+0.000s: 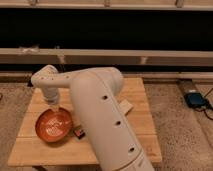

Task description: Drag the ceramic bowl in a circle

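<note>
The ceramic bowl (53,125) is orange-red, wide and shallow, and sits on the left part of the wooden table (140,131). My white arm reaches over from the lower right and bends down at the far left. My gripper (54,111) points down into the bowl at its far inner side and appears to touch it. The big arm link hides the table's middle.
A small dark block (79,132) lies against the bowl's right edge. A light flat object (126,106) lies on the table right of the arm. A blue device (195,99) with a cable lies on the floor at right. A dark wall with rails stands behind.
</note>
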